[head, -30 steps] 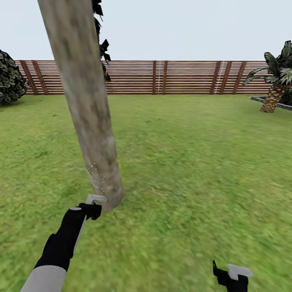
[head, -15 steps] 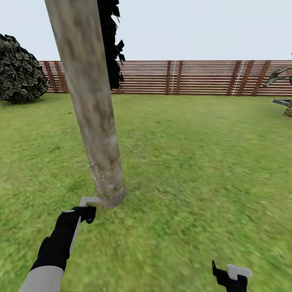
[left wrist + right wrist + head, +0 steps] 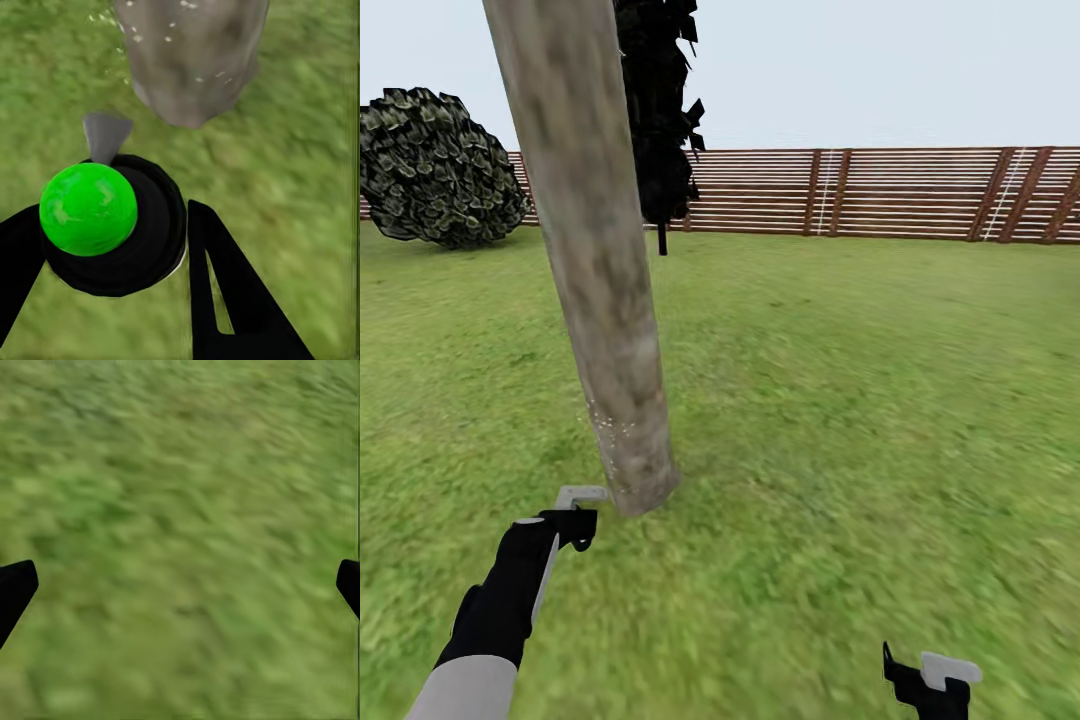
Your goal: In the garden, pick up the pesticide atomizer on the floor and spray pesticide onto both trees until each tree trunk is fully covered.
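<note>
- Left gripper (image 3: 112, 247) fingers clamp the pesticide atomizer (image 3: 90, 210), nozzle just beside the speckled tree trunk (image 3: 605, 300) base.
- Right gripper (image 3: 180, 585) fingers spread wide over grass (image 3: 180, 495).

round leafy bush (image 3: 440, 168), pale sky (image 3: 860, 70)
</note>
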Robot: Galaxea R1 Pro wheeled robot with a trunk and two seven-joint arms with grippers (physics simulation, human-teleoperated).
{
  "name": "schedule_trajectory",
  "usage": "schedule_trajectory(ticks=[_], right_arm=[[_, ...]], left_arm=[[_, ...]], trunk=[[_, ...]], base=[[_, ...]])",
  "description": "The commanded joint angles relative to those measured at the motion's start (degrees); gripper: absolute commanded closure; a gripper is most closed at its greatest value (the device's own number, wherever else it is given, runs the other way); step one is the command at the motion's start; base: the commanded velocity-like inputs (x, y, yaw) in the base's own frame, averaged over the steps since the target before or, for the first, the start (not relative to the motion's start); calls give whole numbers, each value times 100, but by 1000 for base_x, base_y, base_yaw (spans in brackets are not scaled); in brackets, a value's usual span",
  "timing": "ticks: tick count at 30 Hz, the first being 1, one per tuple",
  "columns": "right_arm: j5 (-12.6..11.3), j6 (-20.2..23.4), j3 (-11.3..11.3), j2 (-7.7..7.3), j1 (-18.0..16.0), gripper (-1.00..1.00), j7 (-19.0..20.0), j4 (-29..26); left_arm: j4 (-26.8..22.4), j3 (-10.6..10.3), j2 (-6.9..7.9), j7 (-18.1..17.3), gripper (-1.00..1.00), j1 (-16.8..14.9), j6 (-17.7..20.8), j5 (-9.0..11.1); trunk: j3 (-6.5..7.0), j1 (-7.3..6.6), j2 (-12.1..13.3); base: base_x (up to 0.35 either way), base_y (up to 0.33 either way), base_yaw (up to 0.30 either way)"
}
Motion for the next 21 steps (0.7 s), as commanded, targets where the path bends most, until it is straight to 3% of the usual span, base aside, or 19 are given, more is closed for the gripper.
schedule_trajectory(ticks=[1, 9, 21], right_arm=[[8, -16, -8, 1, -4, -100, -7, 6], [12, -16, -1, 1, -4, -100, -7, 6], [15, -16, 1, 1, -4, -100, -7, 6]], left_arm=[[-10, 19, -7, -54, 100, -4, 20, -61], [-10, 19, -11, -54, 100, -4, 20, -61], [-23, 10, -16, -54, 100, -4, 20, -61]], trunk=[[-5, 0, -2], [-5, 0, -2], [-5, 0, -2]], base=[[172, -246, 13], [222, -208, 26], [64, -254, 262]])
